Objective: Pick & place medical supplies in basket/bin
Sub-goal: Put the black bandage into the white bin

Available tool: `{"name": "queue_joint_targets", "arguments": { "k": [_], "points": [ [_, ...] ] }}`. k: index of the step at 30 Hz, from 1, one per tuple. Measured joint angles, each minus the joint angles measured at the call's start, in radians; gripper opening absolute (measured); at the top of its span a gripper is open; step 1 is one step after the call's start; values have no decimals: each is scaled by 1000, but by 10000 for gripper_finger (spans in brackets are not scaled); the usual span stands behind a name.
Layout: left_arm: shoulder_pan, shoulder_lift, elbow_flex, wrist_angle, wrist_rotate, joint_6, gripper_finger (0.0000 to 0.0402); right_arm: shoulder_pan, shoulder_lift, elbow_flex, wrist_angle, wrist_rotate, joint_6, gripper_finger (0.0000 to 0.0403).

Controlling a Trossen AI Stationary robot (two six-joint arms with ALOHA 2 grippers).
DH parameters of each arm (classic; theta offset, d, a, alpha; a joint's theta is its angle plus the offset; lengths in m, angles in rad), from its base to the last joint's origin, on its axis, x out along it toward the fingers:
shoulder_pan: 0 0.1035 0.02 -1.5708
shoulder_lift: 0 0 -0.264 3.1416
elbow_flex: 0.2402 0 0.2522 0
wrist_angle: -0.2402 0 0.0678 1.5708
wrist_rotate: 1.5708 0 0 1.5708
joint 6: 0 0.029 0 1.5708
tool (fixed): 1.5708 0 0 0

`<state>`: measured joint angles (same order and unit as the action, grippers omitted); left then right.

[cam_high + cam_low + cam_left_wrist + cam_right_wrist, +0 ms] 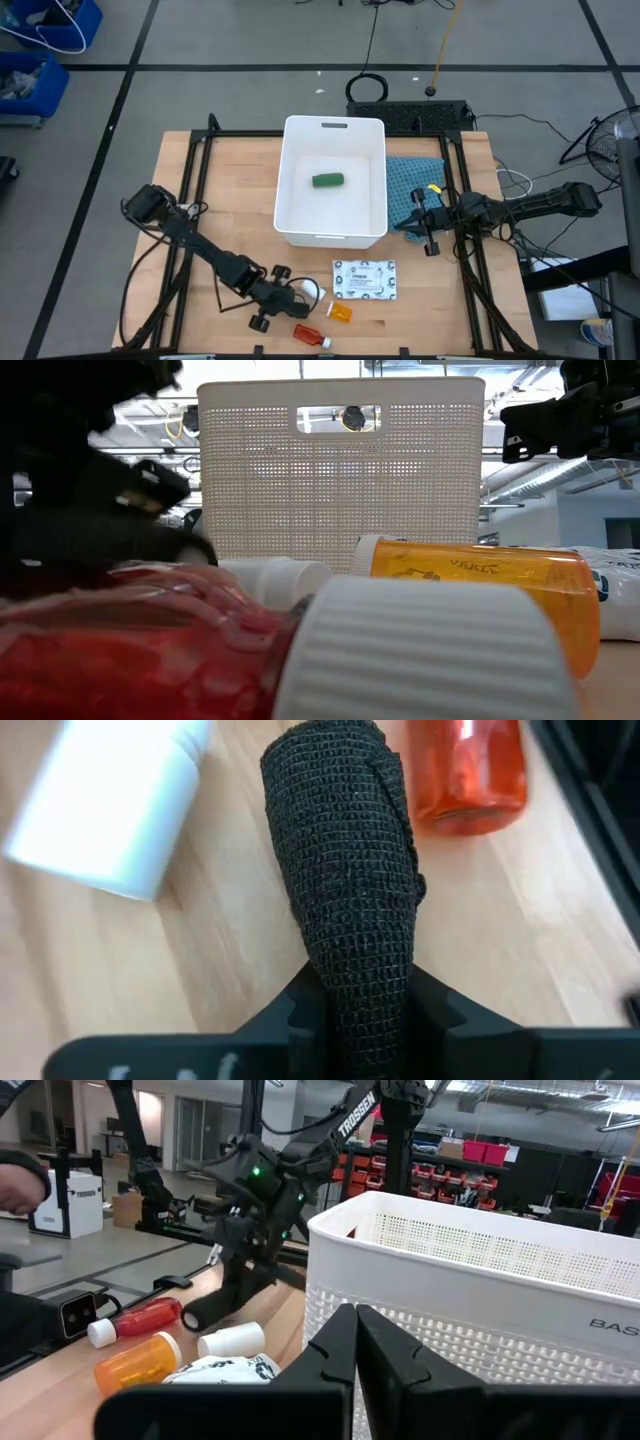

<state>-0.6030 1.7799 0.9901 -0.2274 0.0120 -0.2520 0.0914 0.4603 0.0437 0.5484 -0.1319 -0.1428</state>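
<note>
A large white tub stands at the table's middle with a green oblong lying inside it. Beside the tub lies a teal-blue cloth, and the right gripper hangs at its edge, fingers pressed together on nothing. Near the front edge lies a flat white printed packet. Beside it the left gripper is clamped on a black oblong, with a small white cylinder, an orange vial and a red bottle close by

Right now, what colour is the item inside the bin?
Green; clearest in the high view.
</note>
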Motion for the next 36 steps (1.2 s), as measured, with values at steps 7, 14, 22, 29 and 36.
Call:
{"name": "queue_joint_targets", "arguments": {
  "k": [7, 14, 22, 29, 36],
  "points": [
    [-53, -206, -1, -137, -189, 52, 101, 0, 0, 0, 0, 0, 0, 0],
    [-109, -466, -39, -183, -395, 165, 82, 0, 0, 0, 0, 0, 1, 0],
    [-110, -869, -296, 2, -538, 294, 89, 0, 0, 0, 0, 0, 2, 0],
    [-43, -1212, -592, 252, -735, 373, 95, 0, 0, 0, 0, 0, -3, 0],
    [78, -1426, -763, 364, -786, 386, 96, 0, 0, 0, -3, 0, -10, 0]
  ]
}}
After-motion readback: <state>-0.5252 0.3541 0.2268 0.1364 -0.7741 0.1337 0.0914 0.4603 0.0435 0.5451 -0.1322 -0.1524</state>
